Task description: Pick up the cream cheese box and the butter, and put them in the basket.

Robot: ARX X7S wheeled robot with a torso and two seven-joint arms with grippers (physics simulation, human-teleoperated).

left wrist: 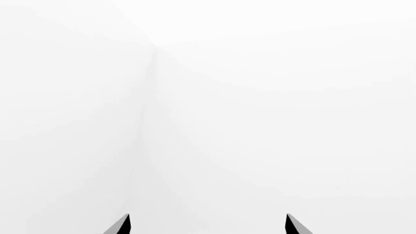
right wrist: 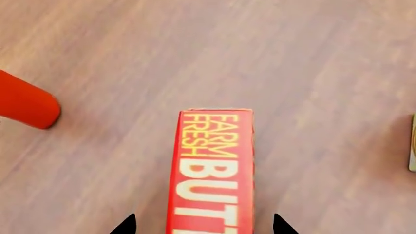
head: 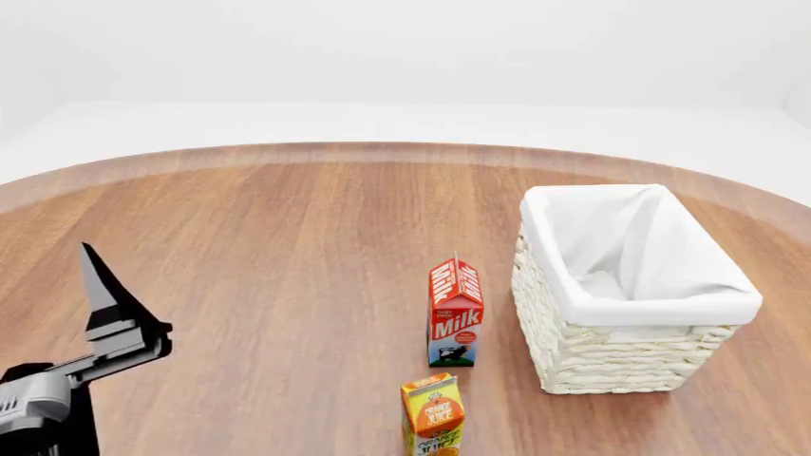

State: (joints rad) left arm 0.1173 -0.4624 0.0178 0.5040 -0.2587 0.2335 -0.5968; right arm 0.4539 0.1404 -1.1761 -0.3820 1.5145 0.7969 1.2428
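Note:
The butter (right wrist: pixel 211 170), a red box with yellow "FARM FRESH BUTT" lettering, lies on the wooden table in the right wrist view. My right gripper (right wrist: pixel 204 228) is open, with one fingertip on each side of the box and a gap at both sides. The white wicker basket (head: pixel 609 351) with its cloth liner stands at the right of the head view. My left gripper (left wrist: pixel 208 226) is open and empty, facing a white background; it also shows at the lower left of the head view (head: pixel 102 290), raised. The cream cheese box is out of view. The butter and the right gripper do not show in the head view.
A red milk carton (head: pixel 454 313) stands left of the basket, with an orange juice carton (head: pixel 434 418) in front of it. A red cylinder (right wrist: pixel 26 105) lies near the butter. A pale object's edge (right wrist: pixel 412 141) shows at that view's border.

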